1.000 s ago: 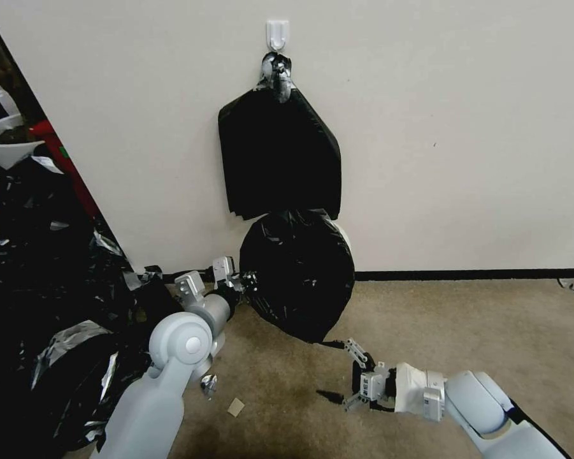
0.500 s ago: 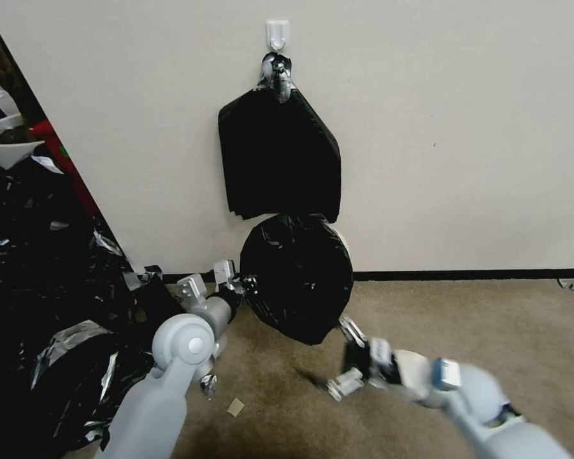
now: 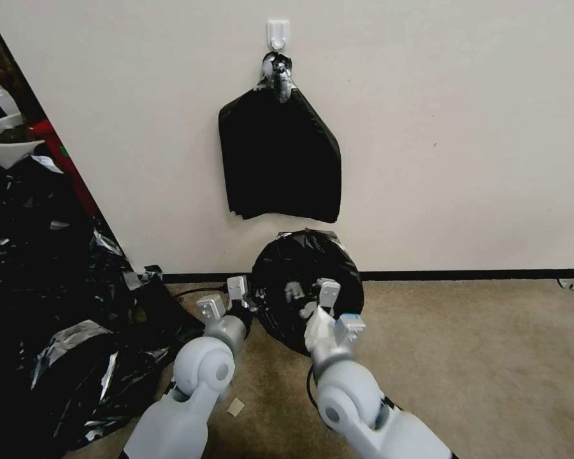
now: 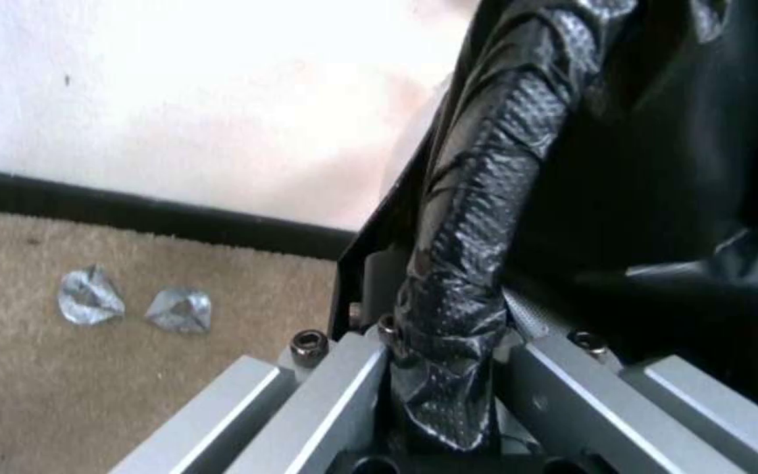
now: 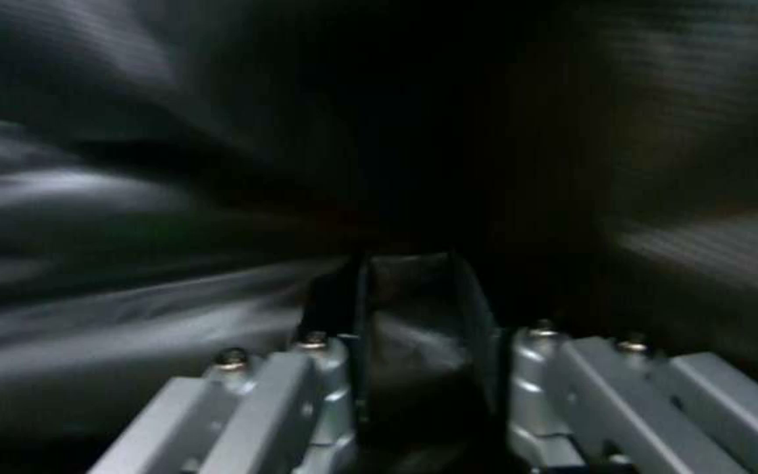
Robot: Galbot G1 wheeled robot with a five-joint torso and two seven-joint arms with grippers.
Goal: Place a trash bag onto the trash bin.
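Head view: the trash bag is seen stretched as a round black shape low against the wall, just above the carpet, below the flat bundle of black bags hung from a white wall hook. The trash bin is covered by the bag and cannot be made out. The left gripper is placed at the bag's left edge; the right gripper is set against the bag's front, near its middle. A heap of black plastic sheets is seen on the floor to the left. Left wrist view: the left gripper is seen with jaws clamped on a twisted fold of the trash bag; two crumpled silvery scraps lie on the carpet beside the baseboard. Right wrist view: the right gripper is shown with a fold of the trash bag between its closing jaws, black plastic all around it.
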